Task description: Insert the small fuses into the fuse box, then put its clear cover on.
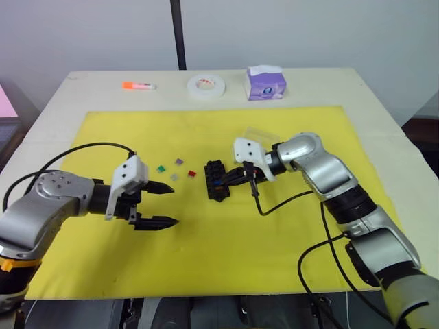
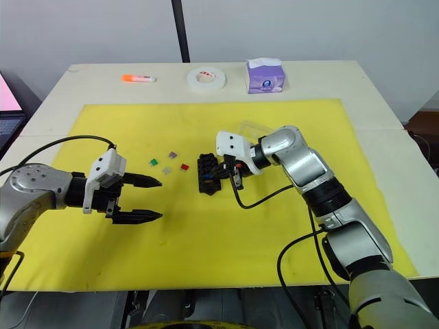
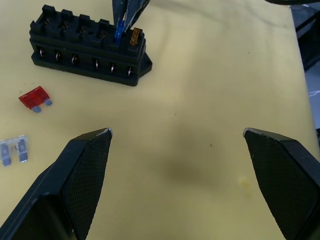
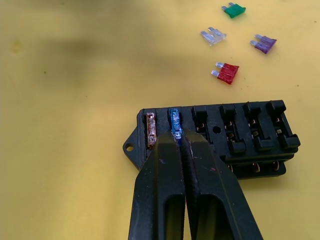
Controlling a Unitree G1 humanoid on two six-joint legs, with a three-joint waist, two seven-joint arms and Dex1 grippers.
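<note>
The small blue blade fuse [image 4: 175, 122] stands upright in the second slot from one end of the small black rectangular plastic fuse box [image 4: 220, 137], right beside a brown-orange fuse [image 4: 151, 130] already seated in the end slot. The right gripper [image 4: 181, 145] has its two black fingers pinched shut on the blue fuse from above — the fingertips meet directly over the slot, so the fuse sits straight ahead of the gripper along its own line of reach. From the look of it the fuse is partly in, and the move that matters is a push straight down along the fuse's blades, across the box's long axis, not along it.

The box lies near the middle of the yellow mat [image 1: 206, 260] on the desk, its long axis running roughly away from the robot. Four slots in that row look empty. Just left of the box lie the loose fuses: a red one [image 4: 226, 72] nearest, then a clear-grey one [image 4: 213, 35], a purple one [image 4: 264, 44] and a green one [image 4: 234, 10], all apart from each other.

The left gripper [image 1: 156, 204] hovers over the mat with its fingers spread wide and nothing between them — it is the nearer arm to those loose fuses. The transparent rectangular plastic cover [image 1: 259, 132] lies on the mat behind the right arm, away from the box.
</note>
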